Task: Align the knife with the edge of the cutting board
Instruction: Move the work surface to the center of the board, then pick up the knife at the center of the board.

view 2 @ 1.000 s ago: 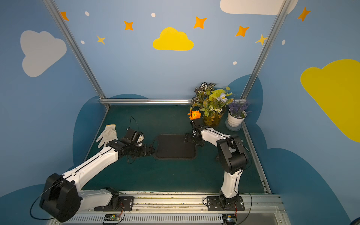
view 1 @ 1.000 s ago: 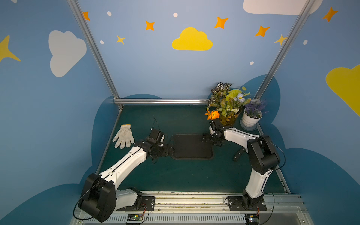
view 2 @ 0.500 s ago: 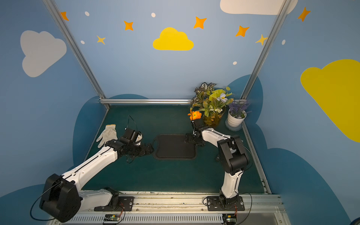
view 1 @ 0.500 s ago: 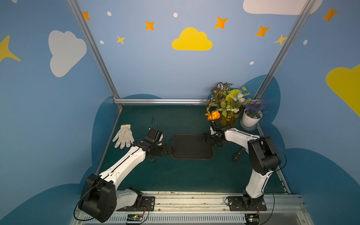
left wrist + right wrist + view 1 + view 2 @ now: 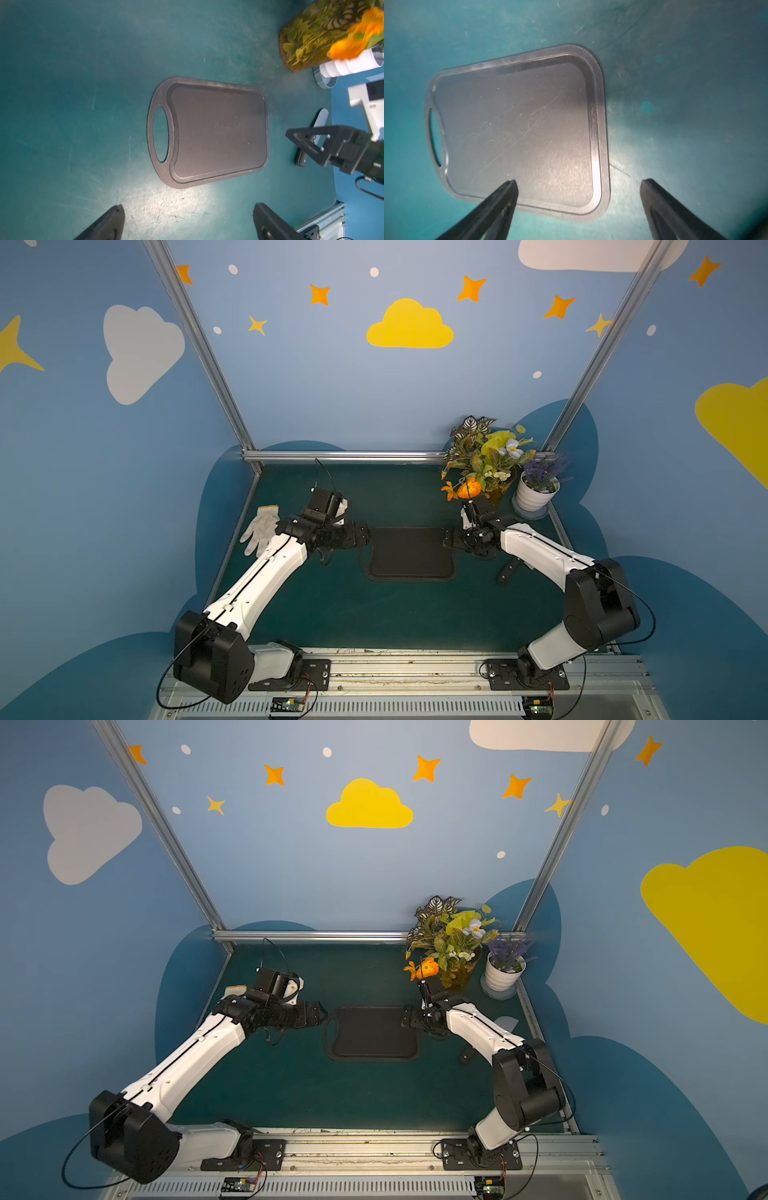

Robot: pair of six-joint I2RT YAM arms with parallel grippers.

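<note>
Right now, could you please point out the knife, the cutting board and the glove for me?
knife point(image 5: 320, 120), left wrist view, on its pale blade.
cutting board point(image 5: 409, 553), in a top view, middle of its flat surface.
glove point(image 5: 259, 526), in a top view, on its palm.

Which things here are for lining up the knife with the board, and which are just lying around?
For the job:
- the knife
- the cutting board

Just lying about:
- the white glove
- the leafy flower bunch
- the white pot of purple flowers
</note>
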